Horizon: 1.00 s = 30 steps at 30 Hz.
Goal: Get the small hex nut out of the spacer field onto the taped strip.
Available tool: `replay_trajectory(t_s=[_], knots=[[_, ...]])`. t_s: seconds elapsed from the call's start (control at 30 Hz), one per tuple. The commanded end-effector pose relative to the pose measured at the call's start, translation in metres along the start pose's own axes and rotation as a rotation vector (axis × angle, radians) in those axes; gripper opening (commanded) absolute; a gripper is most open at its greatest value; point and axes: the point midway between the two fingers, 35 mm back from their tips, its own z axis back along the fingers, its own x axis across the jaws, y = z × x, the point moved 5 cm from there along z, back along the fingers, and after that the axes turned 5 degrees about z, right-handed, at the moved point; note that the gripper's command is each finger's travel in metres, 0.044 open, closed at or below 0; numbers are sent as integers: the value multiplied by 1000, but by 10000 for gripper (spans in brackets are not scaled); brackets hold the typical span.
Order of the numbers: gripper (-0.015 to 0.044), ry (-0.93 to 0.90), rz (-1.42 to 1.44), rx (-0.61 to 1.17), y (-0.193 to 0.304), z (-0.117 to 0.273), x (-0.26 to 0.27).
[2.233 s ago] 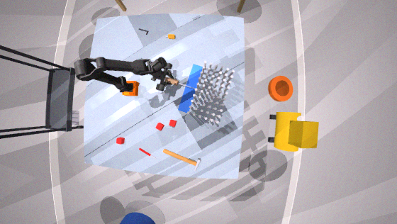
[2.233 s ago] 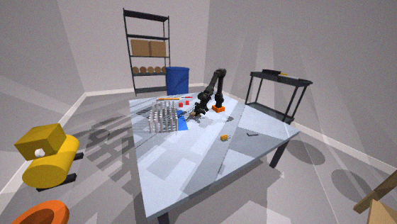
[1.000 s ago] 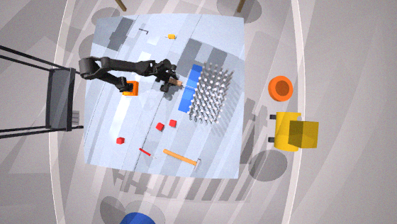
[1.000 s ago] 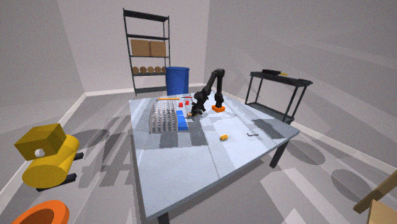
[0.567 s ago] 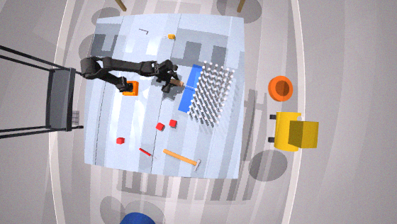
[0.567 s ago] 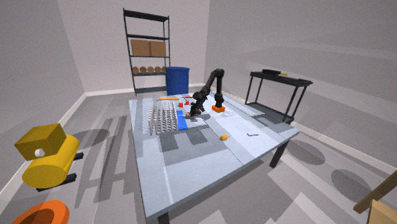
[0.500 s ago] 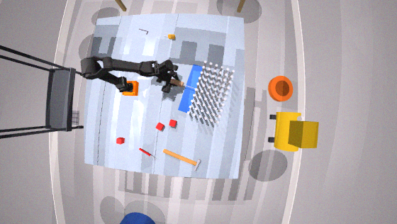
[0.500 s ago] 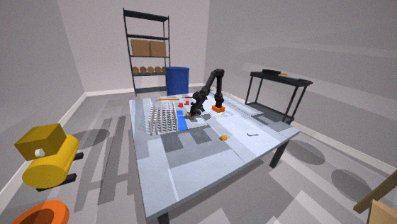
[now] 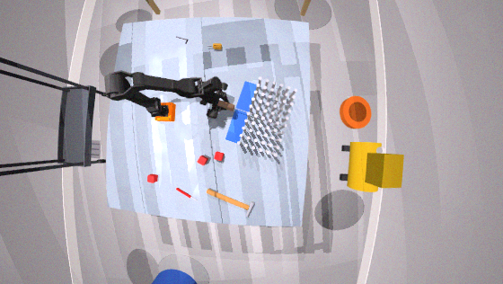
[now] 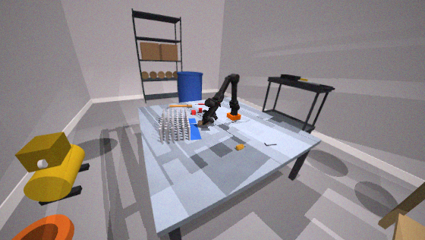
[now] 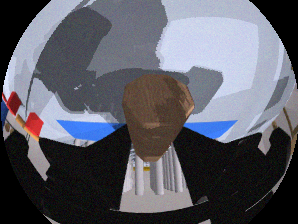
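Note:
My gripper [image 9: 218,104] [image 11: 152,127] is shut on the brown wooden handle [image 9: 226,105] [image 10: 199,123] [image 11: 156,107] of a tool, low in front of the spacers. A thin light shaft runs from the handle across the blue taped strip [image 9: 234,130] [image 10: 196,133] [image 11: 215,129] toward the front row; its tip is hidden. The metal spacers [image 9: 267,119] [image 10: 174,123] [image 11: 157,180] stand in a dense field behind the strip. A small yellow patch shows between them in the wrist view; I cannot tell what it is. I cannot make out the nut.
Red cubes [image 9: 203,160] [image 9: 218,156] [image 9: 153,178], a red-handled tool [image 9: 183,192] and a hammer [image 9: 228,199] [image 10: 180,105] lie to one side of the strip. A black hex key [image 9: 182,39] [image 10: 270,144] and a small yellow-orange item [image 9: 217,46] [image 10: 240,146] lie on the other side.

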Motion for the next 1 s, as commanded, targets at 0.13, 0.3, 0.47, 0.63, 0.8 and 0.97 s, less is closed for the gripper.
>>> replay_trajectory(t_s=[0.13,0.3,0.47,0.63,0.8,0.97], knots=[[0,6,0,15,10,-2,-1],[0,6,0,15,13,-4,-1],[0,6,0,16,16,-6,-1],[0,6,0,16,19,-7,0],[0,6,0,16,22,-9,0],[0,6,0,17,25,-11,0]])
